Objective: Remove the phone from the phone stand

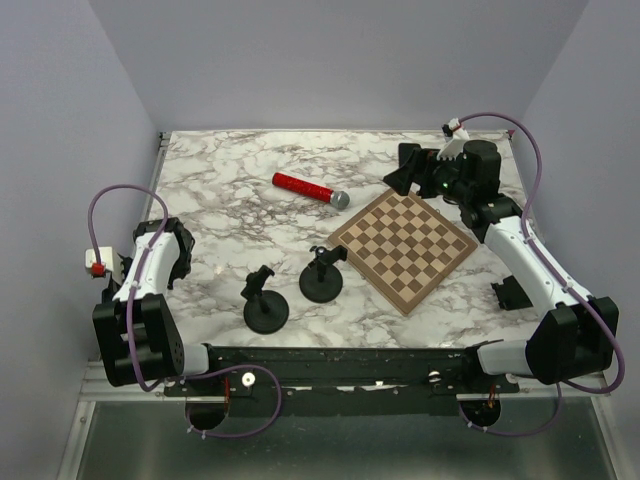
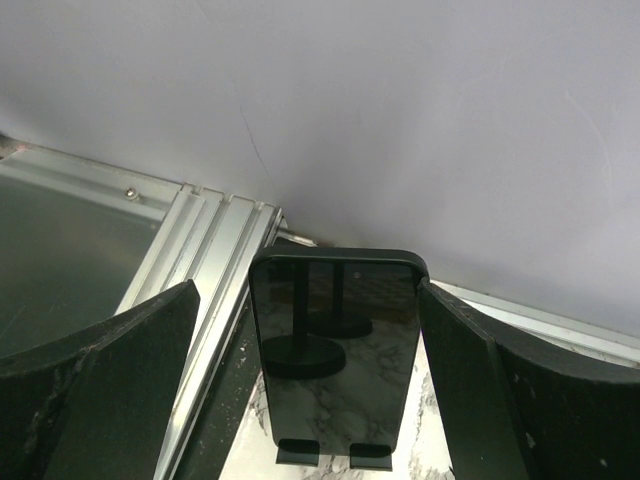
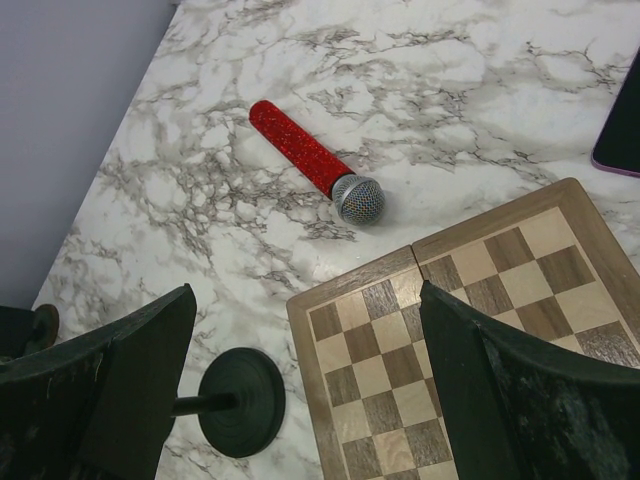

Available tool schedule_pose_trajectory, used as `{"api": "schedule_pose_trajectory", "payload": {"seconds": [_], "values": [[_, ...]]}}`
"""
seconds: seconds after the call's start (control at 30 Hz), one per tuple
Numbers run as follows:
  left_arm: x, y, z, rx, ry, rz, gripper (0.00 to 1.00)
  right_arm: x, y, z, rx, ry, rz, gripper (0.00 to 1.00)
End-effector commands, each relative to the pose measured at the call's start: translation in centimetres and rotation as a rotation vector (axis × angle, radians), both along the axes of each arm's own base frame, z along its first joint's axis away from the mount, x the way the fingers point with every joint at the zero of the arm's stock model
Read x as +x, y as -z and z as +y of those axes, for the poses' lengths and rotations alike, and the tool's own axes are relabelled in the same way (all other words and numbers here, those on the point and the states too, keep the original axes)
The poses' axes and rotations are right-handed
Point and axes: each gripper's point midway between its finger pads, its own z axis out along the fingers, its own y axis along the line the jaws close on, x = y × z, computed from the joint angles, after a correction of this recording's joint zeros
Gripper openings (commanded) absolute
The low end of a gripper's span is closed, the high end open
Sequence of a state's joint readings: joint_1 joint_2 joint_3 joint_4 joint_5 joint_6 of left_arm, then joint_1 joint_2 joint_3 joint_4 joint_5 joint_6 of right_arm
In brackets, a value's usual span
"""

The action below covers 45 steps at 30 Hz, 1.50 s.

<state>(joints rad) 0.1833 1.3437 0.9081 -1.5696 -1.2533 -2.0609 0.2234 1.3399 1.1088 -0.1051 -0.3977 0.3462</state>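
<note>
A black phone [image 2: 335,350] stands upright on a phone stand whose two small lips [image 2: 300,452] hold its lower edge, at the table's left edge. Its dark screen reflects two stands. My left gripper [image 2: 305,290] is open around the phone; the right finger [image 2: 470,380] is at its edge and the left finger [image 2: 130,370] is a gap away. In the top view the left gripper [image 1: 178,250] hides the phone. My right gripper [image 1: 400,178] is open and empty above the far corner of the chessboard [image 1: 405,248], also seen in the right wrist view [image 3: 305,290].
Two empty black stands [image 1: 265,300] [image 1: 322,275] stand at the front middle. A red microphone [image 1: 310,189] lies at the back. A dark flat object with a purple rim [image 3: 622,125] sits at the right edge of the right wrist view. An aluminium rail [image 2: 200,250] borders the table.
</note>
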Motion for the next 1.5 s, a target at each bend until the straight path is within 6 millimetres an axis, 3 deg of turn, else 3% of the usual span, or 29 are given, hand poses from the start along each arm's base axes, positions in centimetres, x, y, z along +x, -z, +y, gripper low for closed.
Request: {"api": "schedule_pose_trajectory", "payload": {"seconds": [0.0,0.33,0.7,0.83,1.03,1.47], "values": [[0.1,-1.3,0.8,0.062,0.021,0.041,0.99,-0.2,-0.4,0.1,-0.011,-0.006,-0.029,1.00],[1.3,-0.7,0.5,-0.003,0.037,0.052,0.98,-0.3,-0.3,0.1,-0.011,-0.009,-0.028,1.00],[4.0,1.9,-0.6,-0.145,0.211,-0.055,0.99,-0.2,-0.1,0.2,-0.013,-0.010,-0.023,1.00],[2.7,3.9,-0.8,-0.191,0.185,-0.066,0.99,-0.3,-0.3,0.2,-0.010,-0.012,-0.025,1.00],[1.9,4.7,-0.9,-0.211,0.139,-0.050,0.99,-0.3,-0.3,0.3,-0.011,-0.016,-0.027,1.00],[3.5,5.5,0.0,-0.224,0.224,-0.183,0.97,-0.4,-0.5,0.3,-0.012,-0.013,-0.033,1.00]]}}
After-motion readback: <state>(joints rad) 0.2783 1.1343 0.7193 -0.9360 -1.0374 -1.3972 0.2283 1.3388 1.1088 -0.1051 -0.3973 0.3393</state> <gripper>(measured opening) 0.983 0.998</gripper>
